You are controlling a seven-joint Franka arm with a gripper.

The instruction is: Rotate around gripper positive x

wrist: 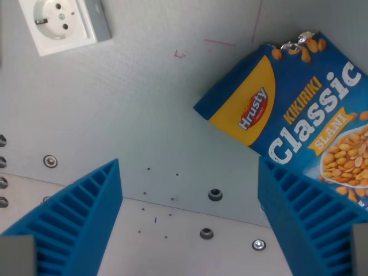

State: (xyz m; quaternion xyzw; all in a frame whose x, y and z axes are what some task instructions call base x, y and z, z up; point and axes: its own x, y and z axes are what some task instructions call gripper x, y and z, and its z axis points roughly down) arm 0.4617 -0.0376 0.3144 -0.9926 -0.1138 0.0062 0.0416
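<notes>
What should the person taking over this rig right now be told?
Pincer: open, holding nothing, blue fingers apart over the grey table.
Things: peanut bag lies flat at the wrist view's right, partly behind the right finger, not gripped. White socket sits at upper left.
Done: one frame cannot show how far the rotation has gone.
Left: rotate about the pincer's positive x; nothing needs grasping.

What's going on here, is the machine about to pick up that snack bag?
This is a camera on the robot's wrist, looking down past its gripper. Its two blue ribbed fingers stand wide apart with nothing between them. A blue bag of Hrusty Kikiriki Classic peanuts lies on the grey table at the wrist view's right, partly behind one finger. A white wall socket sits at the top left. Nothing is held at present.
</notes>
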